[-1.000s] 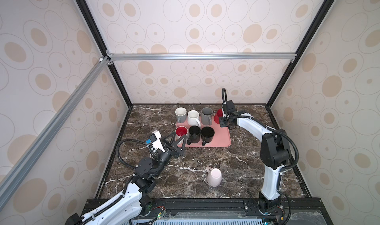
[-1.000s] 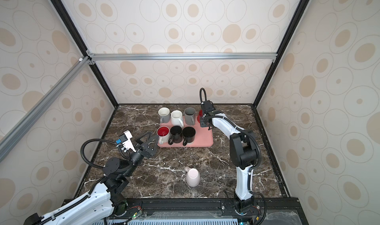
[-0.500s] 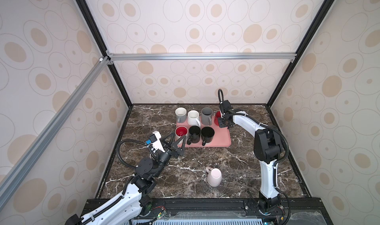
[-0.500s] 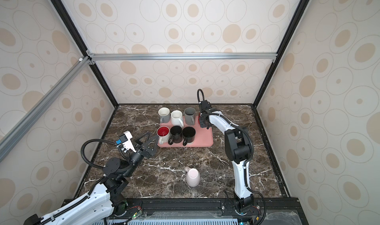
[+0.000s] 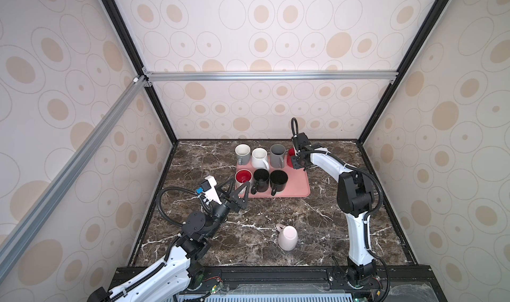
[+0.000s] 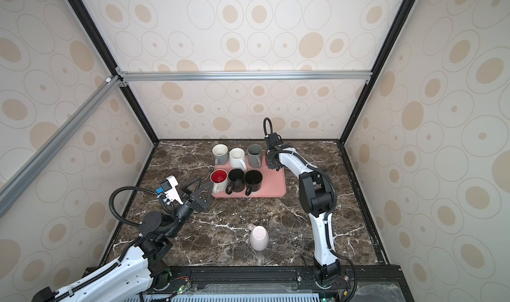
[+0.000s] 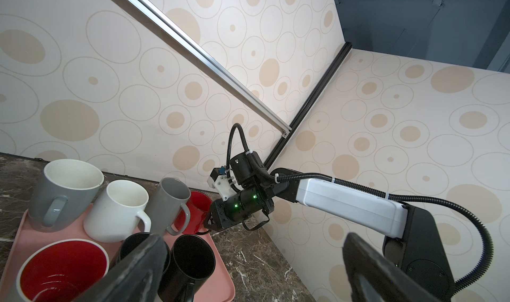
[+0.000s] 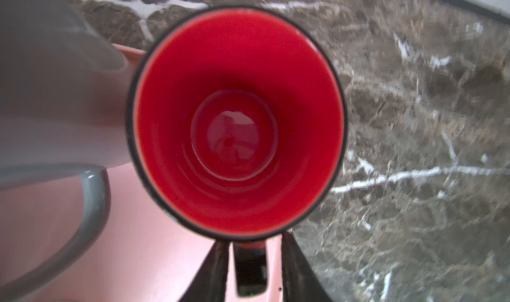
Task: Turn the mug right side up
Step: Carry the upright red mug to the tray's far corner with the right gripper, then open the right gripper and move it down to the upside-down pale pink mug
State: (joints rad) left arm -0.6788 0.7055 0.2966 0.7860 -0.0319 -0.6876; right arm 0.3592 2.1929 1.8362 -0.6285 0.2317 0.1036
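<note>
Two fingers of the right pincer [image 8: 253, 242] flank the handle [image 8: 249, 267] of the red ceramic mug with the black rim. A strip of tray shows between the handle and one finger, so the pincer is released, not clamped. The mug stands upright, mouth up, directly ahead of the pincer on a corner of the flat pink plastic tray [image 8: 154, 245]. On one flank, just beside it, stands a tall grey ceramic mug [image 8: 55, 66]. On the other flank lies the bare brown marble table [image 8: 414, 148].

Recommended withdrawal:
1. Spread the fingers until both clear the handle.
2. Retreat straight back along the handle's line. A sideways swing could hook the handle and drag or tip the mug against its grey neighbour.
3. Check that the base sits wholly on the tray.

Across the tray from the right pincer, the left pincer [image 5: 239, 184] hangs wide open and empty. A pale pink ceramic mug [image 5: 287, 237] appears to stand mouth down on the table, well apart from both pincers. It probably needs righting next.
</note>
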